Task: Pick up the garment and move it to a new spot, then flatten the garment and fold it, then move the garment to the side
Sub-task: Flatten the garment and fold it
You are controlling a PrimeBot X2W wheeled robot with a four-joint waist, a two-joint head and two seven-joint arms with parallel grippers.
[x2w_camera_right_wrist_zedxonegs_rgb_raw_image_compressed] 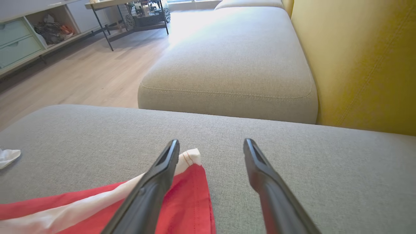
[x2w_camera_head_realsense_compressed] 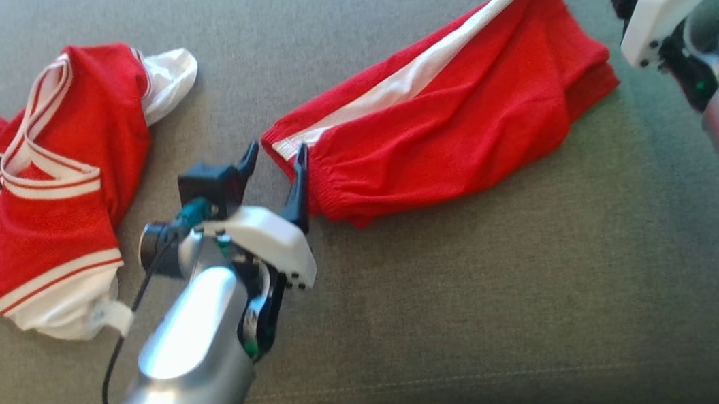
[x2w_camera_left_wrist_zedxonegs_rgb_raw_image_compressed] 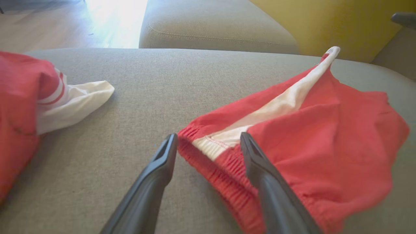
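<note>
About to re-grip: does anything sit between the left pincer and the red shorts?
Nothing visible. The open left pincer has the waistband corner of the shorts between its fingers; the red jersey lies apart, further left.

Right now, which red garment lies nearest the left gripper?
The red shorts with the white side stripe: their waistband lies at the left gripper's open fingertips; the jersey lies apart.

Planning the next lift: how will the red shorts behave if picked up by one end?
Probably floppy: the red shorts lie creased and slumped on the grey cushion, so they should drape. Likely light, being thin fabric. The gathered waistband may give a firmer hold.
</note>
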